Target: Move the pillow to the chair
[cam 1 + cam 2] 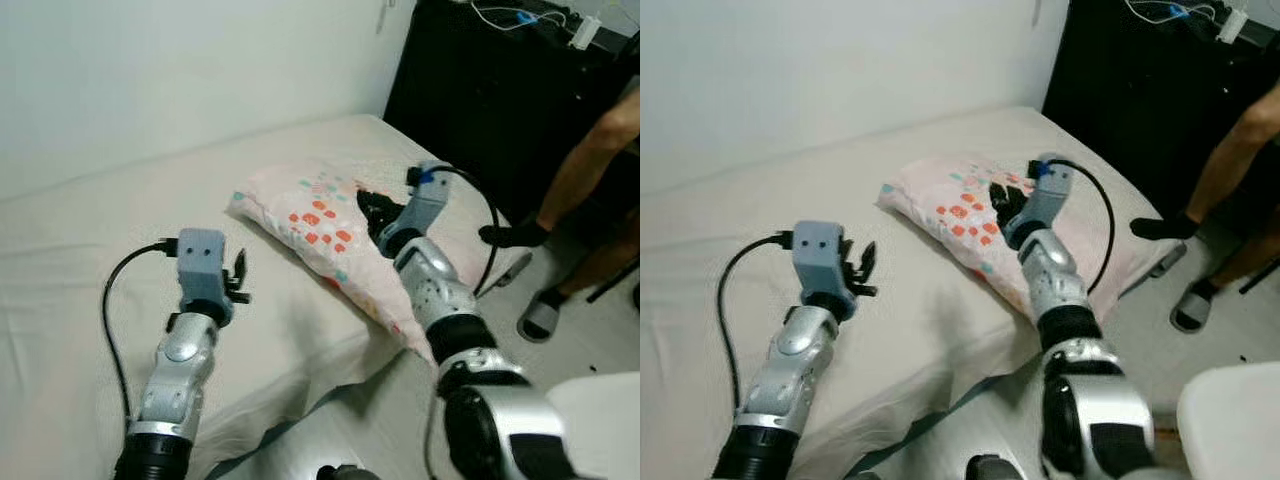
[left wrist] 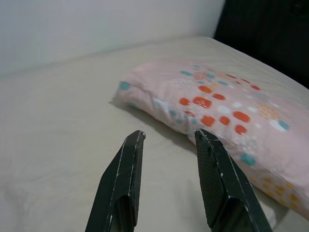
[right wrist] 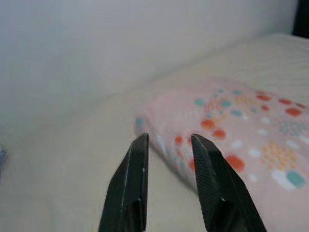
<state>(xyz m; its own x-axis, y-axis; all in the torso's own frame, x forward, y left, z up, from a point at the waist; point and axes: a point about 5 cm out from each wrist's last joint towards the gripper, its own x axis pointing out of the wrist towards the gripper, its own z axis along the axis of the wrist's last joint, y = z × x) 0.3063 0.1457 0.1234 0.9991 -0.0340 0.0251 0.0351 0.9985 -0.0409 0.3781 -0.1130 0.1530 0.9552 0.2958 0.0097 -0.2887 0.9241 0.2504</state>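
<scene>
A pale pink pillow (image 1: 320,225) with red and teal spots lies on the bed near its right edge, one end hanging past the mattress corner. My right gripper (image 1: 372,212) hovers over the pillow's middle, its fingers (image 3: 136,169) open with nothing between them. My left gripper (image 1: 240,272) is over the bare sheet to the left of the pillow, a short way from it, also open and empty (image 2: 166,140). The pillow (image 2: 222,106) lies just ahead of the left fingers.
The bed (image 1: 90,250) with a beige sheet stands against a white wall. A black cabinet (image 1: 480,90) stands at the right, with a person's legs (image 1: 590,160) and a sandal (image 1: 543,315) on the floor beside it. A white object (image 1: 1230,420) sits at the lower right.
</scene>
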